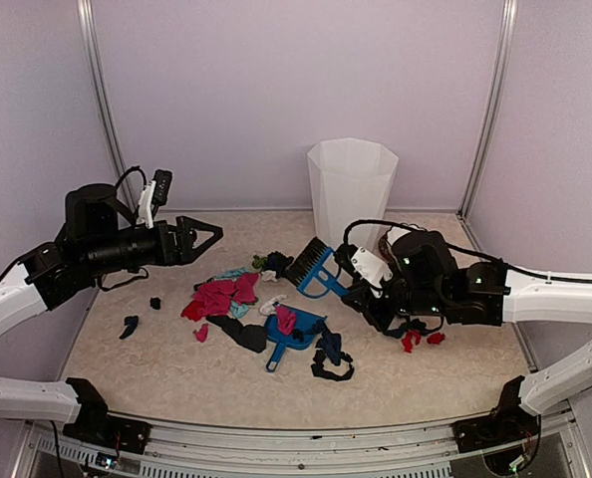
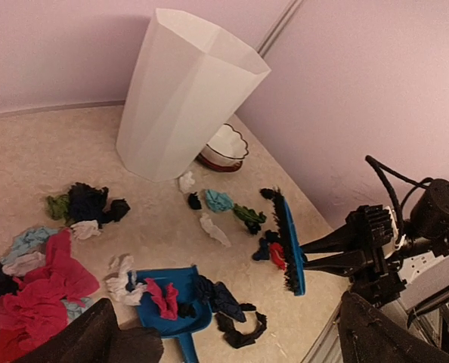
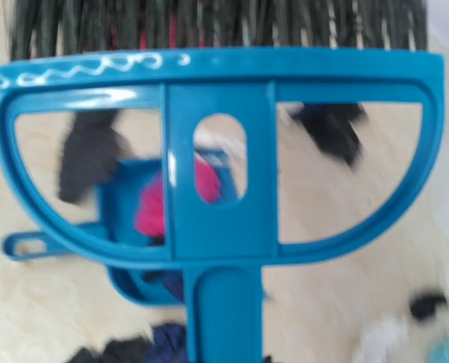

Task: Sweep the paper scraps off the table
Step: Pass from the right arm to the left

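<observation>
**Right gripper pinching the brush, left gripper spread wide**

Your right gripper (image 2: 306, 255) has its fingers pressed onto the handle of the blue brush (image 1: 313, 267). It holds the brush just to the right of centre on the table (image 1: 156, 370). The dark bristles point far and left. In the right wrist view the brush frame fills the picture, and the dustpan shows through its openings.

Your left gripper (image 1: 208, 239) hangs above the left side of the table and points right, toward the middle. Its fingers (image 2: 96, 340) are spread far apart at the bottom corners of the left wrist view.

The blue dustpan (image 1: 292, 335) lies on the table just near and left of the brush. It carries a pink scrap and a few dark blue ones.

The tall white bin (image 1: 352, 189) stands at the far side, beyond the brush, and you cannot see inside it. A white scalloped bowl (image 2: 226, 144) sits just right of the bin, and its contents are hidden too.

Most of the paper scraps (image 1: 221, 296) lie on the table between your two grippers:
- A pink and red heap with teal bits sits just left of the dustpan.
- Green, black and white bits lie far of the heap, beside the bristles.
- Dark strips lie near and right of the dustpan.
- Red scraps lie under your right arm.
- Two black bits lie well out on the left, below your left arm.
</observation>
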Robot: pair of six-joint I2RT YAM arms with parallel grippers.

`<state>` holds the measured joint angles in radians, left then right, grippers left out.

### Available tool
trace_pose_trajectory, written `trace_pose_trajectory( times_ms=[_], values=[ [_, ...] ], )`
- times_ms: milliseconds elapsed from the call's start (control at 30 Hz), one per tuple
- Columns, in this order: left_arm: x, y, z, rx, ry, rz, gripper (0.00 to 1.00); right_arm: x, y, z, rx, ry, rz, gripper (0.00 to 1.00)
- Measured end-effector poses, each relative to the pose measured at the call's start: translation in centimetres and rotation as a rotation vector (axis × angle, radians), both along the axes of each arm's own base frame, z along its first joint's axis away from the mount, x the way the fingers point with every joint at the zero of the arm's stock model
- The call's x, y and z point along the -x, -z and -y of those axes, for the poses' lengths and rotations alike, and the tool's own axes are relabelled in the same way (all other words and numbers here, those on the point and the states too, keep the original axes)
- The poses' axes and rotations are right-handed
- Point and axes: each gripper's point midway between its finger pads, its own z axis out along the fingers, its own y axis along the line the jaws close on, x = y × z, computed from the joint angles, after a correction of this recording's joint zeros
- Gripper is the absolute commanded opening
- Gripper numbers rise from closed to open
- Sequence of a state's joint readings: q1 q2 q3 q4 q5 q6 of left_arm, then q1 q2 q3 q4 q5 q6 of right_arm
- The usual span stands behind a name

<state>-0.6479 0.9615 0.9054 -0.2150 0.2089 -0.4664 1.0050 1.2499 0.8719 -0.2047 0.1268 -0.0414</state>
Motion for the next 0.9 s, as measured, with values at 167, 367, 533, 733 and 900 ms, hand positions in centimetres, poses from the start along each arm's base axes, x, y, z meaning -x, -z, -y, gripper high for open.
trace_pose_trajectory(
  times_ms=[167,367,533,733,900],
  values=[
    [2.2,-0.1,3.1,0.075,0.132,-0.043,0.94,1.5,-1.2,-2.2,-0.008,-0.21,0.091,0.0],
    [3.7,1.4,6.2,0.084,0.219,-0.111,0.9,2.4,-0.9,-3.7,0.027,-0.354,0.17,0.0],
    [4.3,4.0,8.3,0.047,0.255,-0.182,0.85,2.7,-0.1,-4.8,0.059,-0.425,0.209,0.0],
    [4.4,6.1,9.3,0.019,0.259,-0.247,0.8,2.2,-0.4,-6.1,0.09,-0.469,0.266,0.0],
    [4.1,8.6,9.9,-0.022,0.247,-0.315,0.73,1.9,-0.2,-6.5,0.123,-0.48,0.305,0.0]
  ],
)
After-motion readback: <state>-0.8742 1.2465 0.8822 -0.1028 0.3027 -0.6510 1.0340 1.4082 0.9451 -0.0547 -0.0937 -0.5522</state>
